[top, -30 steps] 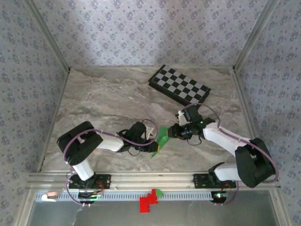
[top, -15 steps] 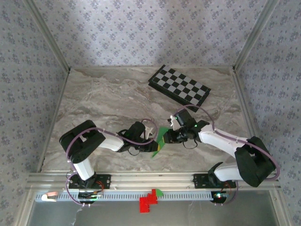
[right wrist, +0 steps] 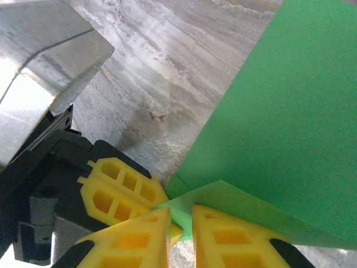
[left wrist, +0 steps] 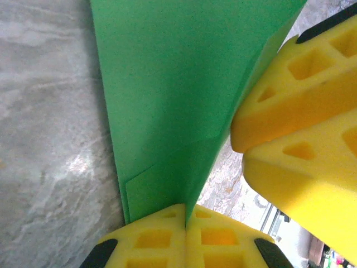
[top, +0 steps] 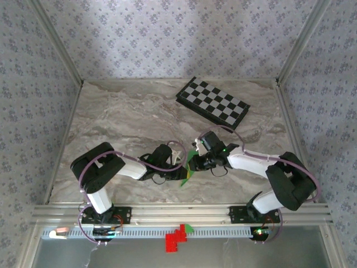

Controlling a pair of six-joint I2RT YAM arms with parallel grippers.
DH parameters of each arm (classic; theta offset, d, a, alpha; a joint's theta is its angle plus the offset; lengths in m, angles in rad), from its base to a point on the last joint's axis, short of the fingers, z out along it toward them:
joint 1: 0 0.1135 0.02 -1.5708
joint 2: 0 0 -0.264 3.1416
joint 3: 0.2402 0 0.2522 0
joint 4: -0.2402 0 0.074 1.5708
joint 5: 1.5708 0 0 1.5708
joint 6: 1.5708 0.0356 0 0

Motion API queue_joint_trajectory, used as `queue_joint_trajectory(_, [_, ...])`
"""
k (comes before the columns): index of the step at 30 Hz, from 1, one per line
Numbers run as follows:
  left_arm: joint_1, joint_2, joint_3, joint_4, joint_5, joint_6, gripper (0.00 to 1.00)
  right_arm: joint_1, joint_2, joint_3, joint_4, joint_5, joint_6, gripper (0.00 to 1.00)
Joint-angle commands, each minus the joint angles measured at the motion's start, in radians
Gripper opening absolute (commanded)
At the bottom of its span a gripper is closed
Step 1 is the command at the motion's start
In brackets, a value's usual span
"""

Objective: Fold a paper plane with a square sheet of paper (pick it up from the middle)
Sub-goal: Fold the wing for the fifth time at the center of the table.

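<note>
The green sheet of paper (top: 188,168) is folded into a narrow, layered, tapering shape and stands on edge at the middle of the table. My left gripper (top: 183,174) is shut on it. In the left wrist view its pads (left wrist: 186,209) pinch the lower edge of the paper (left wrist: 173,95). My right gripper (top: 195,162) meets it from the right. Its yellow fingers (right wrist: 181,215) straddle a folded corner of the paper (right wrist: 279,123), and a narrow gap shows between them. The left gripper's finger (right wrist: 120,190) lies just beside them.
A black-and-white checkerboard (top: 213,101) lies at the back right of the marble table (top: 122,123). Red blocks (top: 176,239) and a small green piece (top: 188,227) sit on the front rail below the table's edge. Patterned walls enclose three sides.
My right gripper has moved left up against the left gripper and its jaws have narrowed round the paper's corner. The left gripper has kept its grip in place.
</note>
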Motion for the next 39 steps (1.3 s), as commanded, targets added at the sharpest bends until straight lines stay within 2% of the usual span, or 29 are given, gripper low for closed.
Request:
queue_joint_trajectory(1, [-0.003,0.032,-0.021,-0.067,-0.027,-0.017,0.00,-0.017,0.020,0.004,0.033,0.029,-0.006,0.18])
queue_joint_trajectory(27, [-0.003,0.094,-0.008,-0.160,-0.053,-0.105,0.00,-0.104,0.160,-0.003,0.123,-0.016,-0.066,0.18])
queue_joint_trajectory(39, [-0.006,0.103,0.008,-0.185,-0.048,-0.107,0.00,-0.134,0.112,0.021,0.083,-0.106,-0.070,0.20])
